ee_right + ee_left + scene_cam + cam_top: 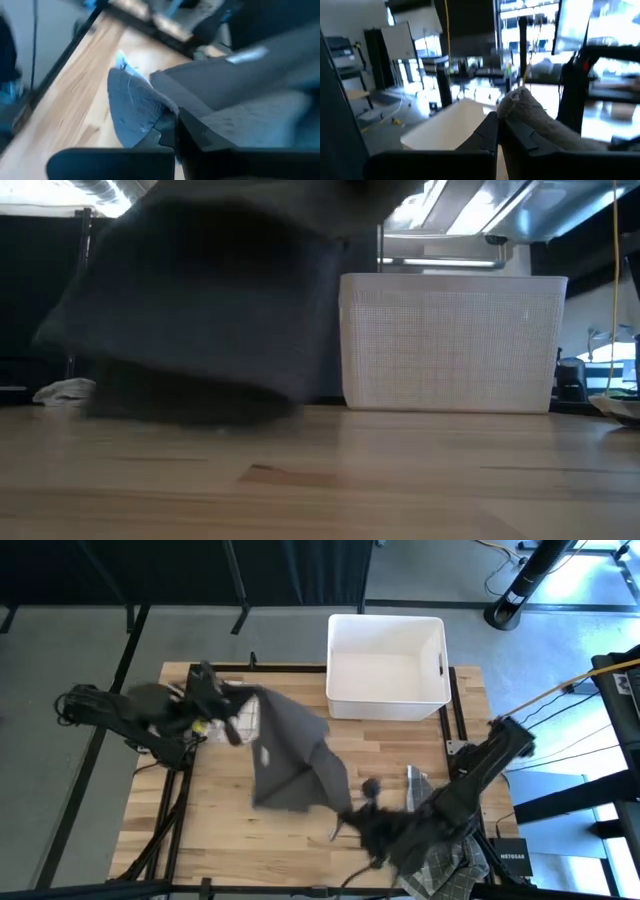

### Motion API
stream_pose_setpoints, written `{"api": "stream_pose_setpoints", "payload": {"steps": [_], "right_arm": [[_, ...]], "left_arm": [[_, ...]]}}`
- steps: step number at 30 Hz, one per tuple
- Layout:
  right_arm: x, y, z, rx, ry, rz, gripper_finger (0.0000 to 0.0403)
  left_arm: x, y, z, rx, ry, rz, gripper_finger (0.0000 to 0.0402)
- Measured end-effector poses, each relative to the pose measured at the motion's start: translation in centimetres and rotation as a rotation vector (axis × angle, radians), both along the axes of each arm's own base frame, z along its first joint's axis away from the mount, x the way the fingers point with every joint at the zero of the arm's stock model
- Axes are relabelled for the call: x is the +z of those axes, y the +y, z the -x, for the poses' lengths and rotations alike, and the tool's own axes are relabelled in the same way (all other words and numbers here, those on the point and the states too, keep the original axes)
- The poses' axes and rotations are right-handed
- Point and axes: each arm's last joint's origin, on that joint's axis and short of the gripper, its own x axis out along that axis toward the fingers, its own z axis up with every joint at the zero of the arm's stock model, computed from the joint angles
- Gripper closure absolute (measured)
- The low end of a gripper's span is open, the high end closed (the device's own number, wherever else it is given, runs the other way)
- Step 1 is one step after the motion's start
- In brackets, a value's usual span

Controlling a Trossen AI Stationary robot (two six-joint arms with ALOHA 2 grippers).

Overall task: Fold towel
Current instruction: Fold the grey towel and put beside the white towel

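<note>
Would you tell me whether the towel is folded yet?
Not folded: the towel hangs bunched between the left gripper and right gripper, both shut on it.

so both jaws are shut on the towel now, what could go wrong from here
1. The left gripper and right gripper each pinch only a small tuft of the grey towel; a corner might slip free as it is lifted.
2. The towel hangs bunched and twisted between them, so the fold may well come out creased or uneven.
3. The white bin stands close beside the towel; a swinging edge could brush or snag its rim.
</note>
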Motion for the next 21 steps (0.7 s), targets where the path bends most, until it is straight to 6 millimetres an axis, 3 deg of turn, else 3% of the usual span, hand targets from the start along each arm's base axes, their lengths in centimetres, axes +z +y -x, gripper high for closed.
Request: {"api": "stream_pose_setpoints", "payload": {"steps": [6, 13, 17, 21], "right_arm": [[7.1, -4.5, 3.3, -0.179, -0.181, -0.142, 0.0398], [14.0, -8.3, 6.8, -0.320, -0.407, -0.188, 0.0399], [15.1, -8.8, 7.6, -0.320, -0.420, -0.206, 0.0397], [13.4, -8.1, 7.1, -0.253, -0.311, -0.288, 0.0400]], "left_arm": [[3.6, 1.4, 4.7, -0.002, -0.171, 0.060, 0.0394], [4.0, 2.2, 7.2, -0.014, -0.236, 0.146, 0.0394], [3.4, 2.4, 8.0, -0.014, -0.182, 0.147, 0.0394], [2.6, 2.5, 8.2, -0.010, -0.131, 0.187, 0.0394]]}}
